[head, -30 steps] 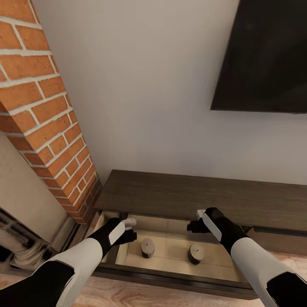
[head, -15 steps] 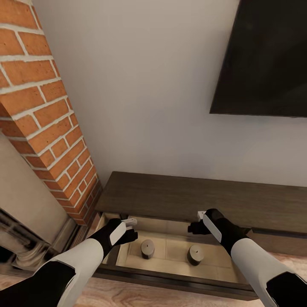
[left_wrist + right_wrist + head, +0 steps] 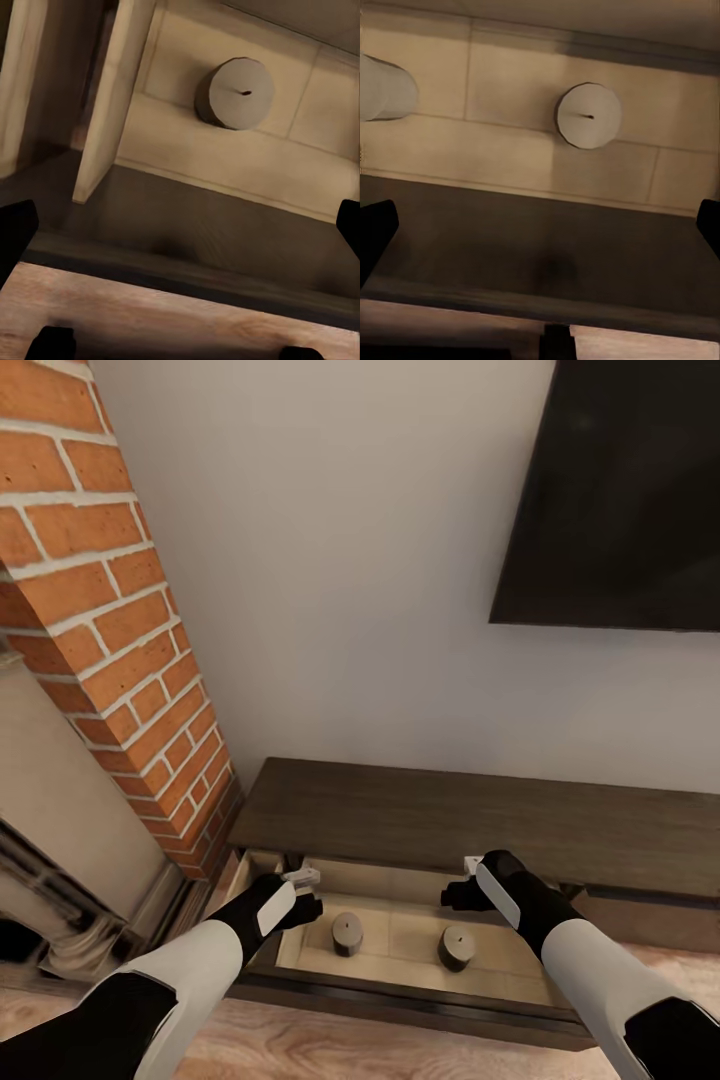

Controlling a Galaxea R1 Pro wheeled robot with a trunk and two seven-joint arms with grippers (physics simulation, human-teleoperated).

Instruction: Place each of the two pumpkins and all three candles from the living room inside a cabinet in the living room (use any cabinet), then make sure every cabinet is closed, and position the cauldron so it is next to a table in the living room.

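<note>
Hovering low in the frame, my left claw (image 3: pixel 308 893) and right claw (image 3: pixel 458 880) hang over the cabinet (image 3: pixel 470 820)'s open drawer (image 3: pixel 400 935), both spread apart and empty. Two candles (image 3: pixel 347 935) (image 3: pixel 457 947) stand upright on the pale drawer floor, wicks up, well apart, at lower centre.

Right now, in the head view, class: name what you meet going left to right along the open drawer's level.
Left gripper → left candle → right candle → right gripper; both candles stand in the open drawer of the cabinet.
</note>
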